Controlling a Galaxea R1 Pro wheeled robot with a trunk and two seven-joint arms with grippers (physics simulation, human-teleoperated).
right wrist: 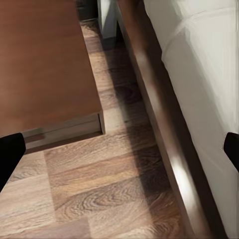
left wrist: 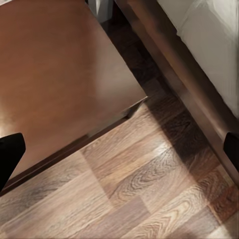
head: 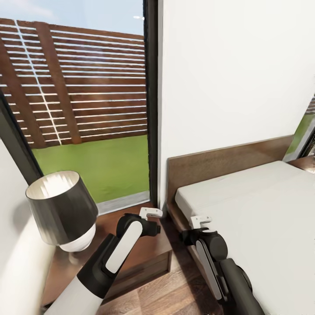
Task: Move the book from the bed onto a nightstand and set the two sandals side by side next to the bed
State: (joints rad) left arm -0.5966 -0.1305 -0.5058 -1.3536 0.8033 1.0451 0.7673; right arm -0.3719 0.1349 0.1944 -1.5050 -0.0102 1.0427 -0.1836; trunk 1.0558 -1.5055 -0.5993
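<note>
Both black-and-white robot arms fold up from the lower edge of the head view, the left gripper (head: 151, 213) hanging over the glossy reddish-brown wooden nightstand (head: 144, 253) and the right gripper (head: 201, 222) over the strip of brown wood-plank floor (head: 175, 293) between that nightstand and the bed. Each wrist view catches two dark fingertips (left wrist: 10, 154) at opposite edges of the picture, well apart, with bare floor or tabletop between them, so both pincers stand wide open and hold nothing (the right pair of fingertips (right wrist: 10, 157) frames floorboards and the bed's side rail). Beside the left arm, a table lamp with a dark conical shade and a white rounded base (head: 63, 210) stands on the nightstand top. To the right lies the large low bed (head: 262, 218), its dark brown wooden frame and headboard against the white wall (head: 227, 70), its plain off-white mattress bare over the part that shows. Behind the nightstand a tall dark-framed window (head: 151, 100) gives onto green grass and a slatted brown fence. The left wrist view looks down on a nightstand corner (left wrist: 64, 74) with the bed frame (left wrist: 199, 99) running near it, apart.
</note>
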